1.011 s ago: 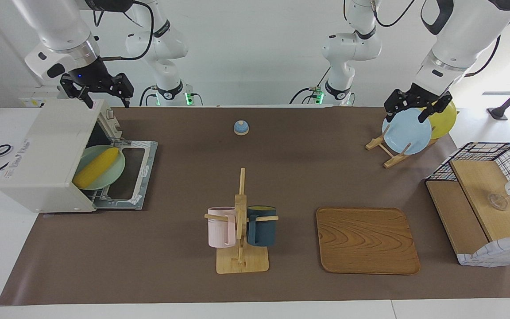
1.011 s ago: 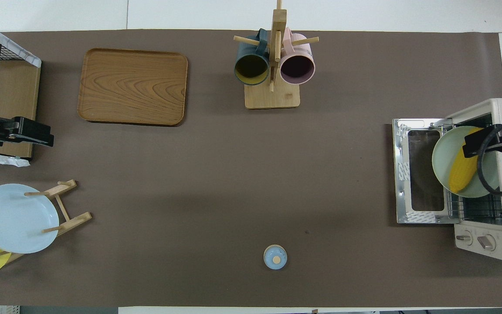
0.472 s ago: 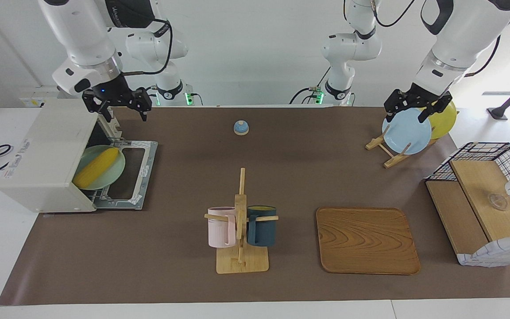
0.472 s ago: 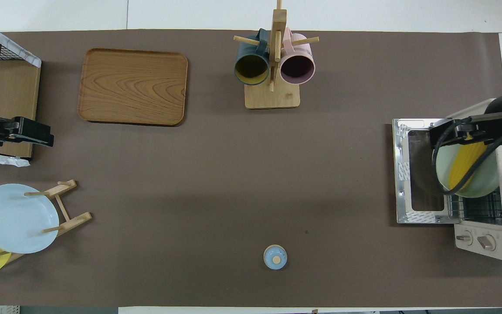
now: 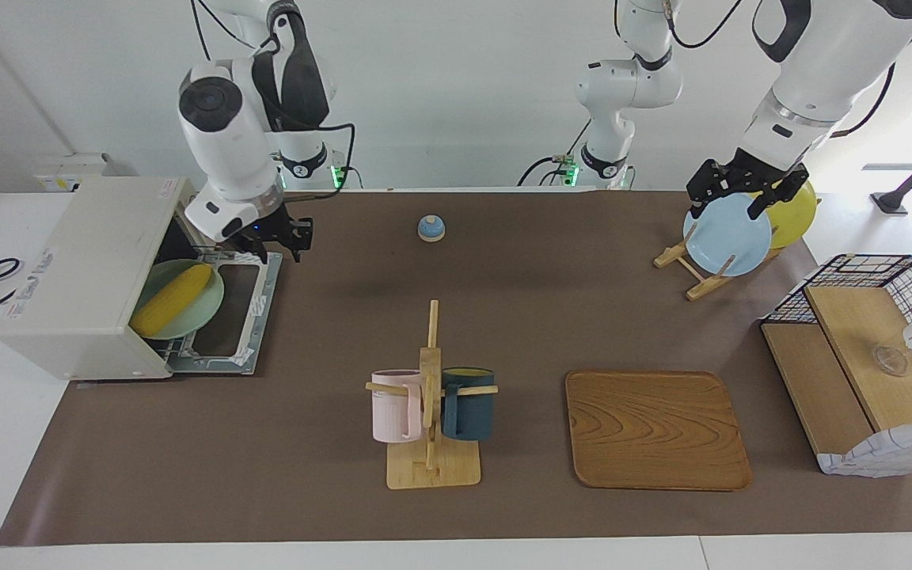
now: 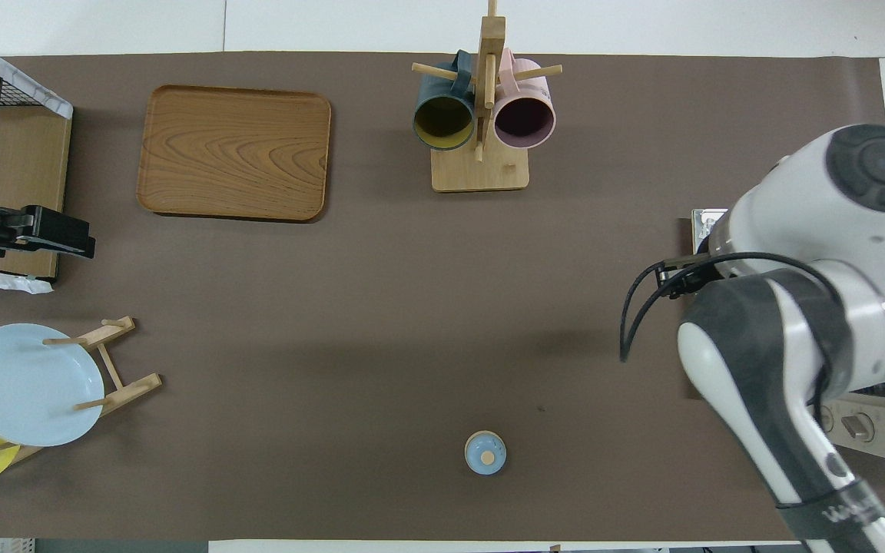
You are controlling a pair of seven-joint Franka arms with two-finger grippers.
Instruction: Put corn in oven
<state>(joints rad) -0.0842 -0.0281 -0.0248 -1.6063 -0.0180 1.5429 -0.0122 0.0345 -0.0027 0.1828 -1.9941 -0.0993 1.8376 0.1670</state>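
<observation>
The yellow corn lies on a pale green plate on the wire rack of the off-white oven at the right arm's end of the table. Part of the plate and corn sticks out of the opening. The oven door lies folded down flat. My right gripper is open and empty, well above the table by the middle of the door's outer edge. In the overhead view my right arm hides the corn and most of the oven. My left gripper is open, waiting high up beside the blue plate.
A mug tree with a pink and a dark blue mug stands mid-table, a wooden tray beside it. A small blue bell sits near the robots. A dish rack holds the blue and a yellow plate. A wire basket shelf stands at the left arm's end.
My right gripper has swung from above the oven's top out to its front and come down over the open door. The corn, plate and left arm have not moved.
</observation>
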